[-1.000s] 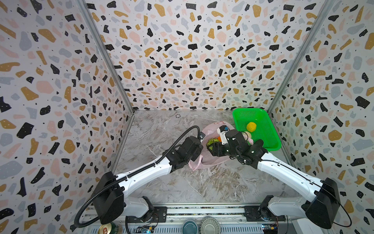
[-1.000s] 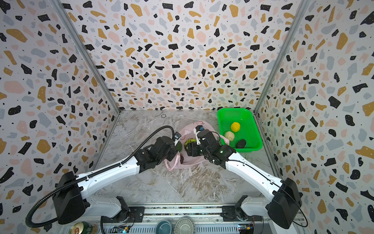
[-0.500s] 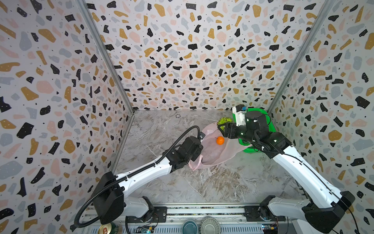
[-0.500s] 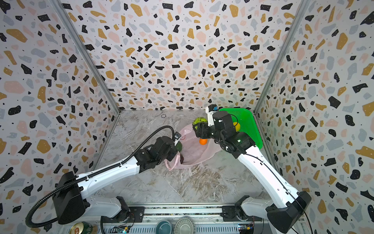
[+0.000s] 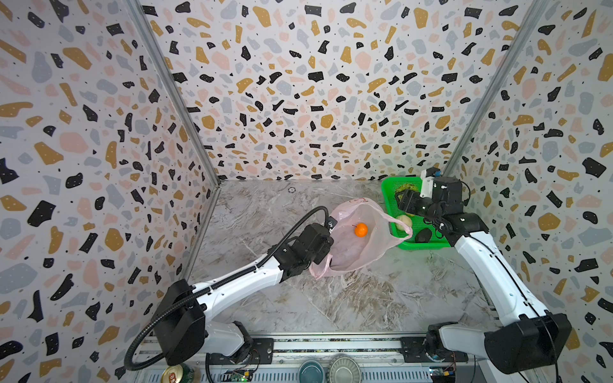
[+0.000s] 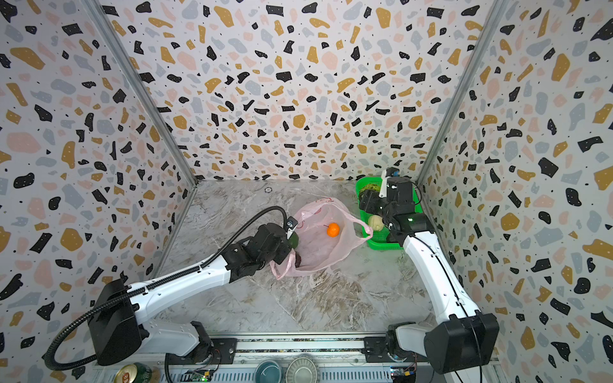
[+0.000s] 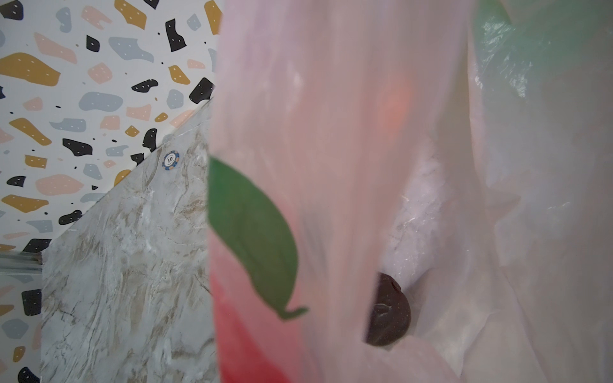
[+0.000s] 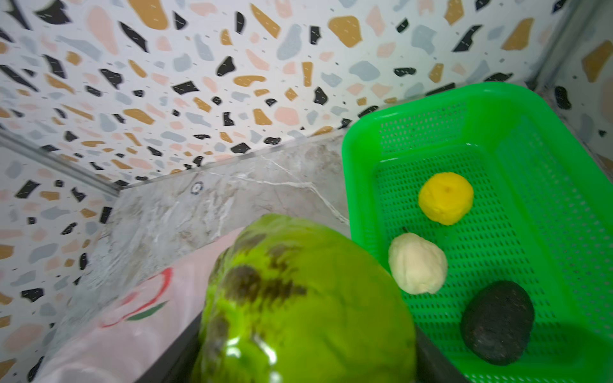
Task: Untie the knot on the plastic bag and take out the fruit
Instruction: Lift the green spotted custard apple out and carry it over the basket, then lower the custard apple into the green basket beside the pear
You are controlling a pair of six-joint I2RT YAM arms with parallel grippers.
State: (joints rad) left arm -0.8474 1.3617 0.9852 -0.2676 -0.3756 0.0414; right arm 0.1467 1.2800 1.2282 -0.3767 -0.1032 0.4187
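The pink plastic bag lies open-mouthed on the table, and no knot shows. My left gripper is shut on its left rim and holds it up; its jaws are hidden behind plastic in the left wrist view. An orange fruit and a blackish-brown fruit lie inside. My right gripper hovers over the green basket, shut on a bumpy light green fruit between its dark fingers. A yellow fruit, a cream fruit and a black oval fruit lie in the basket.
The basket stands in the back right corner against the patterned walls. A poker chip lies near the back wall. A can and two bowls sit beyond the front rail.
My right gripper has lifted the light green fruit out of the bag and carried it back and right over the basket. The orange fruit now shows. The left arm has stayed still.
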